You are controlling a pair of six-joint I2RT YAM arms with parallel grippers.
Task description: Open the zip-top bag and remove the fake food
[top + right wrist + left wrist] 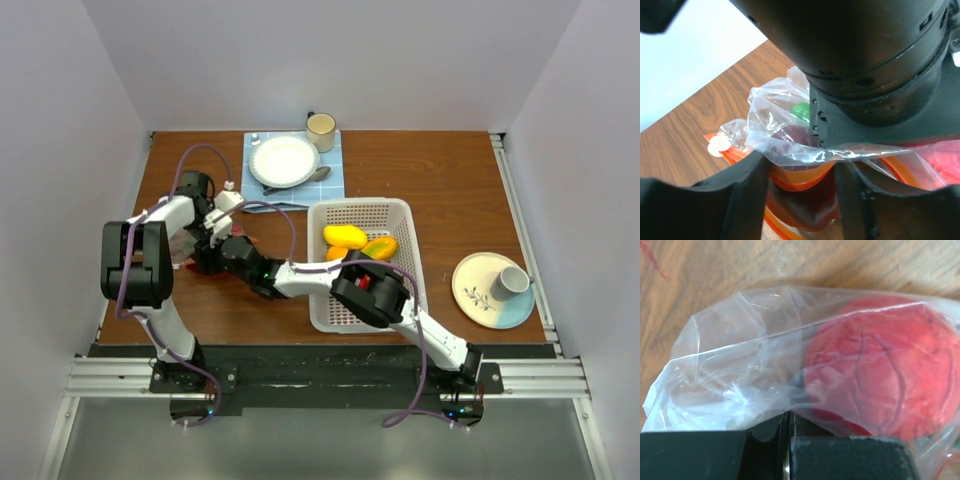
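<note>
- Your left gripper has its two black fingers pressed together with only a hairline slit between them. A fold of the zip-top bag is nipped there.
- Your right gripper has its fingers standing apart, with the bag's clear film and orange-red zip strip lying between them. You cannot tell whether they press on it.
- The bag lies on the wooden table at its left side, where both grippers meet. From above it is mostly hidden under the wrists.
- Fake food inside the bag: a big red round piece pressed against the plastic, plus a small green piece and a maroon one.
- A yellow piece and an orange piece lie in the white basket, just right of the grippers.
- At the far edge, a white plate and a spoon rest on a blue mat, with a beige cup on the mat's far right corner.
- At the right, a cream plate bears a dark sprig motif and carries a grey cup. Any lettering there is too small to tell.
</note>
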